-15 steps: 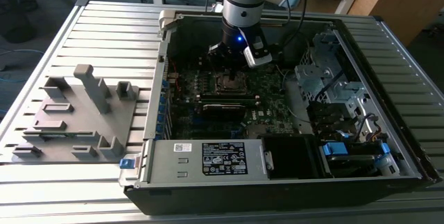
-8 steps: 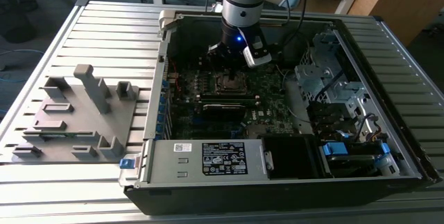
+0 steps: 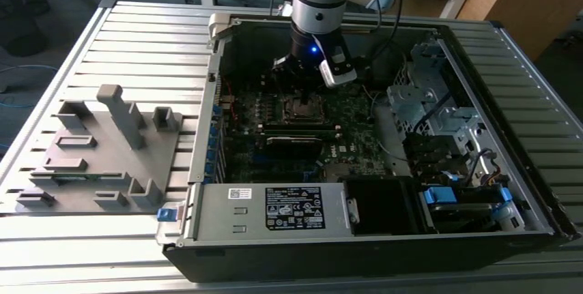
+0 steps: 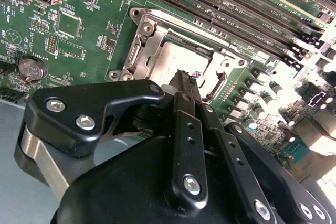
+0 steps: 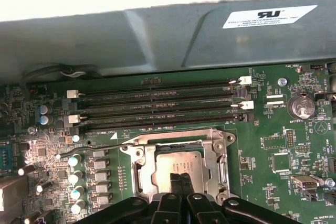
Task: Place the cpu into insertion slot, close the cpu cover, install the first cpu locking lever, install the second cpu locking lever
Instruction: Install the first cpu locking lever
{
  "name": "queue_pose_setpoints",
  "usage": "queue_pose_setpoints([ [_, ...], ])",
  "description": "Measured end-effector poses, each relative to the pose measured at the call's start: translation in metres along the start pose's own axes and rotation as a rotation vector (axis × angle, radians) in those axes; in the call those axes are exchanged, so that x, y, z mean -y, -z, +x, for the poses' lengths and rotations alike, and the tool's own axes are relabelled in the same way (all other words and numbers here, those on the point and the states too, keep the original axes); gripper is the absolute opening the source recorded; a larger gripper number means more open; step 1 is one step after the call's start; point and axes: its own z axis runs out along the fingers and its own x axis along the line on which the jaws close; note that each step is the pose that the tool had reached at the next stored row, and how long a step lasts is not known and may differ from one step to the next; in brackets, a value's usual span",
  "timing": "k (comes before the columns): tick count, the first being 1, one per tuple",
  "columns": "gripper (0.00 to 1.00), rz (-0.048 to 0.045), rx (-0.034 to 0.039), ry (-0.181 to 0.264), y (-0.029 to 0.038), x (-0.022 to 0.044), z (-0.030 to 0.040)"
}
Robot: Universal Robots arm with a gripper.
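First wrist view: fingers (image 5: 175, 184) together over cpu (image 5: 176, 162), within cpu cover (image 5: 143, 171) edges.

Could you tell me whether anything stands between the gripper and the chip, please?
Nothing visible does. In the first wrist view the gripper sits right over the chip, which shows bare through the window of the metal cover.

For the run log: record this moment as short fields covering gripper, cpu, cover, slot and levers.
gripper: shut, right over the cpu; contact cannot be told
cpu: lying in the slot, silver top showing through the cover's window
cover: down around the cpu
slot: on the board, beside the memory slots
levers: latched or not, cannot tell
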Motion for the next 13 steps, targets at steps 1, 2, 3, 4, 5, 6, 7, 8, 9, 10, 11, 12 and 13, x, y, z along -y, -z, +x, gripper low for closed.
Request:
queue_pose_setpoints([
  [1, 0.1, -0.0002, 0.0001, 0.0, 0.0, 0.0, 0.0],
  [2, 0.1, -0.0001, 0.0001, 0.0, 0.0, 0.0, 0.0003],
  [3, 0.1, 0.0001, 0.0, 0.0, 0.0, 0.0001, 0.001],
  [4, 0.1, 0.0, 0.0, 0.0, 0.0, 0.0003, 0.0021],
  [5, 0.1, 0.0, 0.0, 0.0, 0.0, 0.0004, 0.0036],
  [6, 0.1, 0.0, 0.0, 0.0, 0.0, 0.0006, 0.0052],
  [7, 0.1, 0.0, 0.0001, 0.0, 0.0, 0.0007, 0.0068],
  [8, 0.1, -0.0001, 0.0001, 0.0, -0.0001, 0.0009, 0.0084],
  [9, 0.1, -0.0001, 0.0001, 0.0, -0.0001, 0.001, 0.0099],
  [10, 0.1, 0.0, 0.0001, 0.0, -0.0001, 0.0012, 0.0114],
  [11, 0.1, 0.0, 0.0001, 0.0, -0.0001, 0.0012, 0.0123],
  [12, 0.1, 0.0, 0.0, 0.0, -0.0001, 0.0012, 0.0124],
  [13, 0.1, 0.0001, 0.0, 0.0, 0.0, 0.0012, 0.0124],
])
